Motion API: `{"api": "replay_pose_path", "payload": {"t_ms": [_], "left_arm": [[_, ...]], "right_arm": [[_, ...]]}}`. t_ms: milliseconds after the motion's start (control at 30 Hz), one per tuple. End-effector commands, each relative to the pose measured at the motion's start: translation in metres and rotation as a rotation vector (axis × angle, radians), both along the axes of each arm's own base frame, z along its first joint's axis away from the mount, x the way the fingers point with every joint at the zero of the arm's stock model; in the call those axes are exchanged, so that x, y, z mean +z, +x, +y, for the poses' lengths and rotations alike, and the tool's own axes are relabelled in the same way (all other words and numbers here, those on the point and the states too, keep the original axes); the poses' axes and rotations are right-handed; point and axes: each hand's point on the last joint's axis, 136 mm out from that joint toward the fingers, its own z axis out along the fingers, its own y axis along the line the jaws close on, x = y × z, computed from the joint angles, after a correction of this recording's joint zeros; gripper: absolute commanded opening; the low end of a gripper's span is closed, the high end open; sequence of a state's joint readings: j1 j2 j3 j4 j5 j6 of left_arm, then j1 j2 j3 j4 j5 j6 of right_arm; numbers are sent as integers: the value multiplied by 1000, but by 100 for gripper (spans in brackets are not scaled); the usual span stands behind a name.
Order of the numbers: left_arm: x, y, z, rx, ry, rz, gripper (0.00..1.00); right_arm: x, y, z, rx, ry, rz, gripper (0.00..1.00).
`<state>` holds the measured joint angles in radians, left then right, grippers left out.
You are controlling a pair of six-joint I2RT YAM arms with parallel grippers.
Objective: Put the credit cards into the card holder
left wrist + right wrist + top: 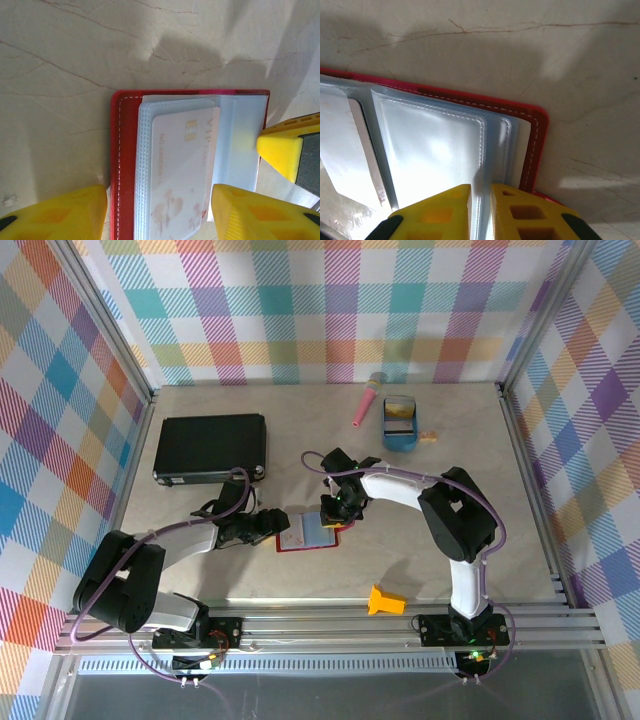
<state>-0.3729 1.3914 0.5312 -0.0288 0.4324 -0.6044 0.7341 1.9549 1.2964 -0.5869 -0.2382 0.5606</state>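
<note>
We're looking down on a pale, marble-veined table (420, 540) that is sitting inside a booth of bright plaid walls (330, 300), with a metal rail (330, 625) running along the near edge.

Two arms are working over the middle of the table. Between them one red card holder (300, 536) is lying open and flat, its clear sleeves facing up.

The left gripper (157, 200) is hovering low over the holder's left half with its yellow fingers (55, 215) spread wide apart. One finger is sitting outside the red edge and the other over the sleeves, and nothing is being squeezed between them.

The right gripper (480, 192) is working at the opposite end. Its jaws are drawn almost together and are pinching the thin edge of one clear sleeve.

One pale credit card (182, 165) marked VIP is showing through a sleeve pocket. More cards (400, 412) are resting in one blue tray (402, 444) at the far side, too small to count.

One small tan piece (428, 437) is lying just beside that tray, and one pink tube (366, 402) is lying to its left. One black flat case (210, 445) is sitting at the far left, well apart from the holder. One orange piece (385, 600) is standing near the front rail.
</note>
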Motion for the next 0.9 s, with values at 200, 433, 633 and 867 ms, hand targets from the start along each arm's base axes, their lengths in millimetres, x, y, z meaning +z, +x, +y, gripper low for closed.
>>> {"api": "replay_pose_path", "payload": {"t_ms": [200, 433, 633, 867], "left_arm": [[2, 7, -6, -28, 23, -20, 57], [17, 9, -15, -44, -37, -50, 57], [43, 13, -28, -57, -112, -87, 57], [74, 18, -48, -63, -190, -129, 57]], "right_arm": [[-5, -3, 4, -7, 15, 39, 17], [-9, -5, 1, -25, 18, 55, 17], [-9, -4, -2, -38, 16, 62, 17], [-10, -3, -6, -63, 24, 73, 18]]}}
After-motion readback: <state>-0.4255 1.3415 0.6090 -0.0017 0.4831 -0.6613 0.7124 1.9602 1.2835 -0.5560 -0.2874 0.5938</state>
